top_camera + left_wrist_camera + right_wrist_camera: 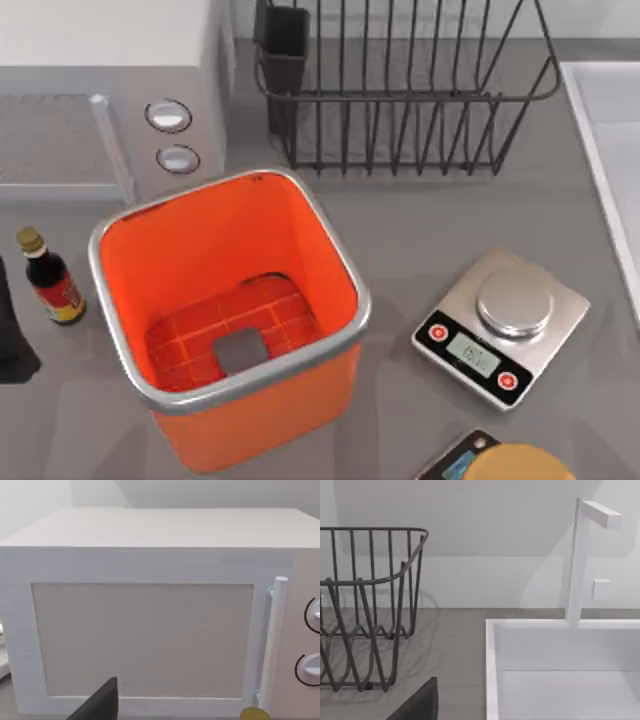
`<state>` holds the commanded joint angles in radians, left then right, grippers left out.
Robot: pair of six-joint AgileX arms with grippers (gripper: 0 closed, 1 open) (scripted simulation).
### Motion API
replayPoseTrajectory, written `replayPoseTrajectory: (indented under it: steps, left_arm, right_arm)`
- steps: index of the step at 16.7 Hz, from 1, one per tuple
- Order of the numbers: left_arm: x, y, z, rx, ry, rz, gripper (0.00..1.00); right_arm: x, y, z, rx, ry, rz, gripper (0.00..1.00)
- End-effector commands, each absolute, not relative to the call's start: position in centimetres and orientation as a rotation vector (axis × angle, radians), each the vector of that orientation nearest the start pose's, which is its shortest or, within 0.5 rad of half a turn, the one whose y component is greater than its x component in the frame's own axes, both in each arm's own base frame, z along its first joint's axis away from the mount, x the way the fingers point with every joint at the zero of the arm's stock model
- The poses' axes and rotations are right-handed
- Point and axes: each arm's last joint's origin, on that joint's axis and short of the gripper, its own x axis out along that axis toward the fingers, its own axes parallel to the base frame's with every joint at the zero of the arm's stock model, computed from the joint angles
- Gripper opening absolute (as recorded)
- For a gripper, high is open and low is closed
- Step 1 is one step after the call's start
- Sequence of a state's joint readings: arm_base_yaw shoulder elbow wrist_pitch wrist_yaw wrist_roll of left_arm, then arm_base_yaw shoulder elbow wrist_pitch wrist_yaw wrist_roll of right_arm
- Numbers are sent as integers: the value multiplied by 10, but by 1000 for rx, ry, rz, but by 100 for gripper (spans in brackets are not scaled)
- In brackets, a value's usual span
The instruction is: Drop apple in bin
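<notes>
Left gripper [100, 705]: a dark part at the view's edge, facing the white microwave [150, 630] door; opening cannot be told, nothing seen in its hold. Right gripper [420, 705]: likewise cannot be told, facing the wire rack [365, 610] and the sink [560, 680]. The bin [120, 330] stands upright, orange with a silver rim (grey patch on its brick floor), between the sauce bottle [50, 280] and the kitchen scale [500, 325]. Scale display and bottle label are not legible.
</notes>
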<state>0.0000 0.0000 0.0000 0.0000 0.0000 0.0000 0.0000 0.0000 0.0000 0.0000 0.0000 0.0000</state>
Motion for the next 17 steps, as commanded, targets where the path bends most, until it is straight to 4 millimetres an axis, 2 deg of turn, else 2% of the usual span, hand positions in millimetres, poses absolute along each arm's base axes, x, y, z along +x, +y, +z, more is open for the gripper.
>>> replayPoseTrajectory:
  steps: [5, 10, 13, 17]
  left_arm:
    - [107, -1, 168, 24, 63, 3, 100]
    - [122, 5, 205, 118, 347, 18, 100]
    - [152, 12, 225, 173, 608, 11, 100]
    - [215, 31, 229, 210, 989, -27, 100]
  right_arm:
    - [106, -1, 160, 0, 0, 0, 100]
    - [106, -1, 160, 0, 0, 0, 100]
    - [106, -1, 160, 0, 0, 0, 100]
    - [106, -1, 160, 0, 0, 0, 100]
